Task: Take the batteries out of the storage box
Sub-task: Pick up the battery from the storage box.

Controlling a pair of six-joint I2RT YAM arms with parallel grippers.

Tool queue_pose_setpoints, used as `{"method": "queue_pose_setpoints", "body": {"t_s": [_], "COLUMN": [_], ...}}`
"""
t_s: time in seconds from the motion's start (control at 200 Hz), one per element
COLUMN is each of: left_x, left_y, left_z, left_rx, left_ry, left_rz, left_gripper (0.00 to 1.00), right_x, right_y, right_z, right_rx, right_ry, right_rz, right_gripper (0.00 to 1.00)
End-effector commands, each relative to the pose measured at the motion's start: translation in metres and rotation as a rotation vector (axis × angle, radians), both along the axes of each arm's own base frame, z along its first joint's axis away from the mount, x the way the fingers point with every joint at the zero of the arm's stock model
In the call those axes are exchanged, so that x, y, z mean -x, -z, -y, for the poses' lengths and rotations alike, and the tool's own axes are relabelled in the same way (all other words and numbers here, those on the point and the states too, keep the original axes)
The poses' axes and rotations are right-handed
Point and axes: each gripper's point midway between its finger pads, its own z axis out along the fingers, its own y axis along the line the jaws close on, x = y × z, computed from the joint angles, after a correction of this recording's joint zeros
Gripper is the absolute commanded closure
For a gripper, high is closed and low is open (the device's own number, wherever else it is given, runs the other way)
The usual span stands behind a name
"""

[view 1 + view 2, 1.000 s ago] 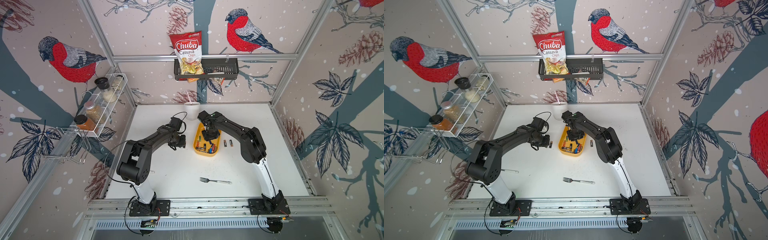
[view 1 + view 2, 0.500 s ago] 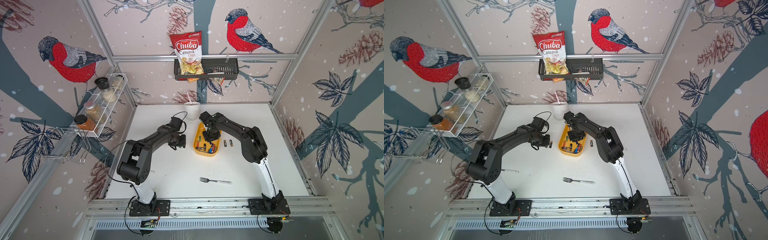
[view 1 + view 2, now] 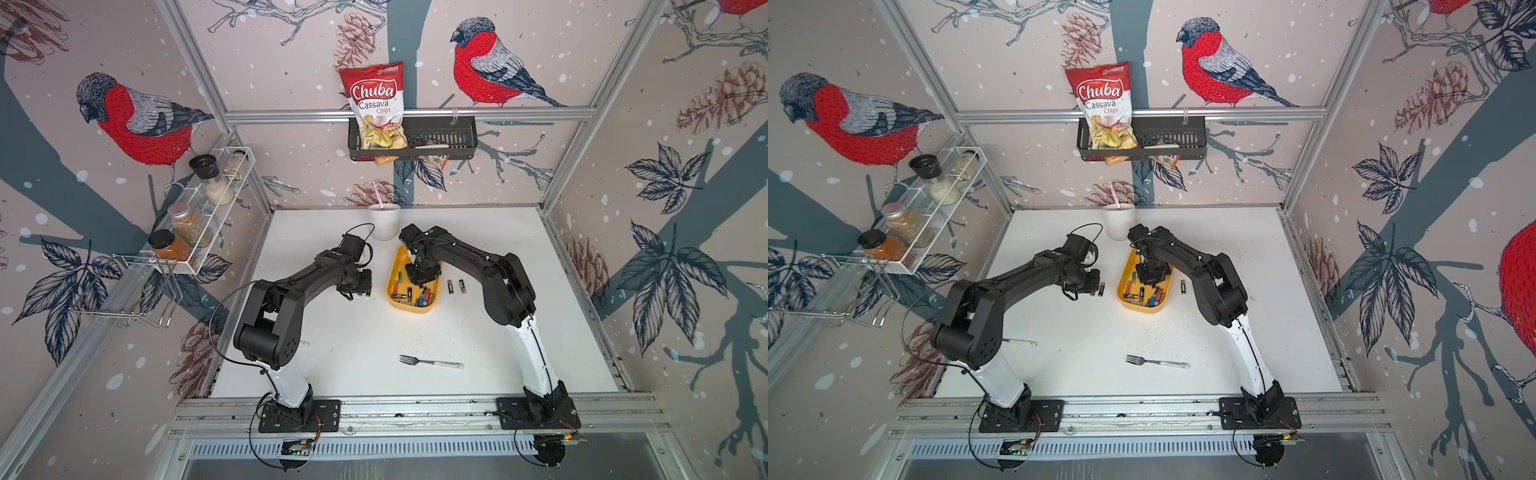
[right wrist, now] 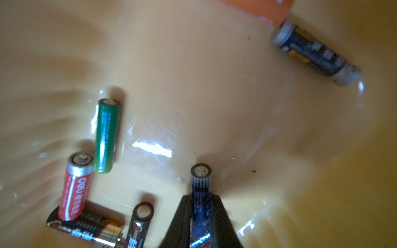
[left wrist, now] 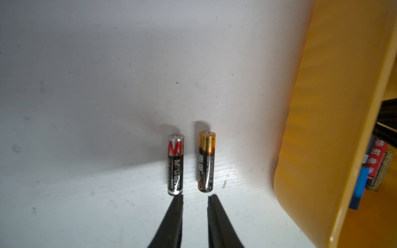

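Note:
The yellow storage box [image 3: 411, 309] [image 3: 1142, 311] sits mid-table with several batteries inside. My right gripper [image 4: 200, 199] reaches down into it and is shut on a blue battery [image 4: 200, 180]. A green battery [image 4: 106, 135] and a red one [image 4: 75, 186] lie close by on the box floor. Left of the box, my left gripper [image 5: 195, 196] hovers low with its jaws slightly apart and nothing between them. Just beyond its tips a black-red battery [image 5: 175, 164] and a black-gold battery [image 5: 206, 161] lie side by side on the table. Two more batteries [image 3: 455, 286] rest right of the box.
A white cup [image 3: 384, 222] stands just behind the box. A fork [image 3: 430, 362] lies toward the table's front. A wire spice rack [image 3: 199, 216] hangs on the left wall, and a black basket [image 3: 440, 139] with a chips bag [image 3: 374, 108] hangs on the back wall.
My right gripper has closed on the blue battery inside the box. The left arm has stayed where it was.

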Motion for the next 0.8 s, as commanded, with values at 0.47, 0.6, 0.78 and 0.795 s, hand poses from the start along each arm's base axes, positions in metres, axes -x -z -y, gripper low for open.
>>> {"method": "queue_pose_setpoints", "body": {"t_s": [0.47, 0.6, 0.78, 0.795], "left_x": [0.0, 0.0, -0.002, -0.002], "left_y": [-0.003, -0.003, -0.004, -0.004], "left_z": [0.001, 0.001, 0.002, 0.003], "left_rx": [0.003, 0.006, 0.006, 0.006], "left_ry": [-0.002, -0.003, 0.0, 0.001], "left_rz": [0.004, 0.004, 0.008, 0.007], "left_gripper": [0.74, 0.74, 0.74, 0.74], "right_x": [-0.015, -0.022, -0.029, -0.029], "right_y": [-0.055, -0.077, -0.101, -0.101], "right_z": [0.004, 0.014, 0.041, 0.045], "right_rx": [-0.088, -0.111, -0.111, -0.108], "right_ry": [0.017, 0.037, 0.077, 0.082], "right_rz": [0.073, 0.103, 0.133, 0.133], "right_gripper": [0.84, 0.84, 0.84, 0.84]}}
